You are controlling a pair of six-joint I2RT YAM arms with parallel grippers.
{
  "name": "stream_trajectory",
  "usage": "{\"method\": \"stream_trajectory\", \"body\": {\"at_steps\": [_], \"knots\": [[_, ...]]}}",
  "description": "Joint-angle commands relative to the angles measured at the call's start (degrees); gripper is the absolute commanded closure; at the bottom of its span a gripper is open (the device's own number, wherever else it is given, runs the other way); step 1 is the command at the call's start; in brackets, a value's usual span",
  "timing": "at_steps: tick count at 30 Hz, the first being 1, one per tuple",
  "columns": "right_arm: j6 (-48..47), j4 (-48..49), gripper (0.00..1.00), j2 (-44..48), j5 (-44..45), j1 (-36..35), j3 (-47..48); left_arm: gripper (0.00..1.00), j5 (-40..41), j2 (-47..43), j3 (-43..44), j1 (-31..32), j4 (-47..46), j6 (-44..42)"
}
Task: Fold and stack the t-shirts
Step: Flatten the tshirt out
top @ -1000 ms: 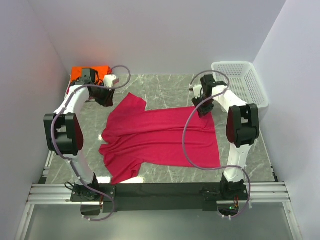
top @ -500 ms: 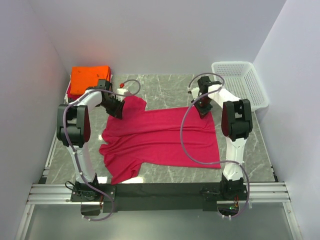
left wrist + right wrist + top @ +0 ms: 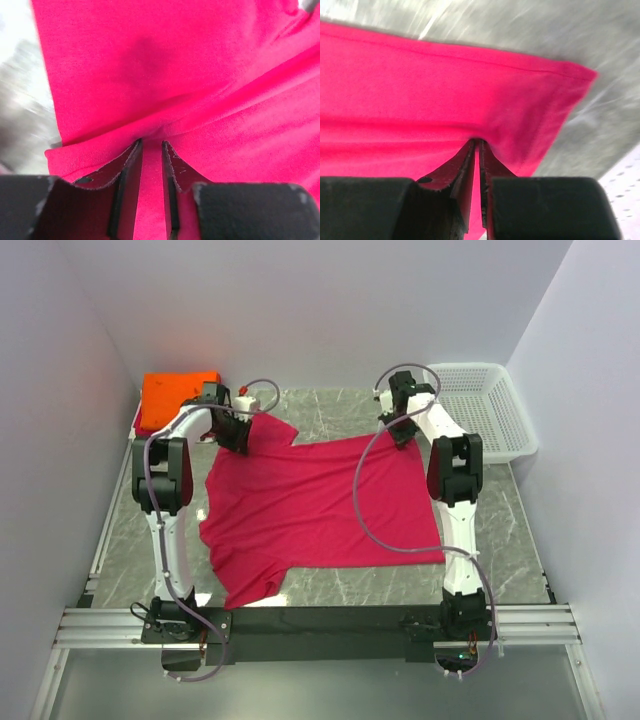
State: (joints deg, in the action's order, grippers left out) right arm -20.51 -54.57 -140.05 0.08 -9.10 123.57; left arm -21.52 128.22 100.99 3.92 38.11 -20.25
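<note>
Pinching the far edge of the crimson-pink cotton t-shirt (image 3: 320,505), the partly open left gripper (image 3: 151,144) and closed right gripper (image 3: 476,142) are likely stretching it flat.

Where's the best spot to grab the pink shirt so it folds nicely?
Likely its far edge, one end each. The pink shirt lies flat, so a pinch from the far side works: left claw by the sleeve, right claw at the hem corner, as held here.
</note>
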Motion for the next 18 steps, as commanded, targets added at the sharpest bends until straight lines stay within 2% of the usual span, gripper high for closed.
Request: {"method": "stream_trajectory", "body": {"at_steps": [1,5,8,10,11,13,14,16,18], "knots": [[1.35,4.90,0.85,-1.89,5.80,0.23,5.00,0.71,3.33,3.25,4.11,-0.93,-4.00,2.14],[1.88,9.11,0.83,-4.09,8.44,0.31,9.05,0.71,3.41,9.66,13.59,-1.02,-4.53,3.81],[1.27,13.76,0.82,-4.01,11.68,0.14,8.09,0.71,4.29,13.52,19.83,-1.11,-5.32,4.43],[1.18,15.45,0.78,-3.48,13.19,0.23,8.44,0.68,3.94,14.86,22.40,-1.11,-5.94,4.52],[1.26,15.28,0.72,-3.04,12.85,0.23,9.05,0.66,3.24,15.21,24.50,-1.11,-6.03,4.52],[1.09,14.75,0.63,0.46,11.97,-0.21,8.71,0.57,0.18,13.82,25.22,-1.20,-6.03,4.69],[0.74,13.62,0.53,2.31,10.75,-0.47,7.84,0.54,-1.32,10.41,23.83,-1.11,-6.11,4.78],[0.39,12.04,0.45,9.33,8.63,-0.91,3.10,0.30,-5.62,5.13,20.50,-0.94,-4.98,1.47],[-0.05,10.28,0.43,17.39,4.87,-1.53,-4.07,0.27,-6.78,-5.58,11.28,-0.85,-5.32,-0.92]]}}
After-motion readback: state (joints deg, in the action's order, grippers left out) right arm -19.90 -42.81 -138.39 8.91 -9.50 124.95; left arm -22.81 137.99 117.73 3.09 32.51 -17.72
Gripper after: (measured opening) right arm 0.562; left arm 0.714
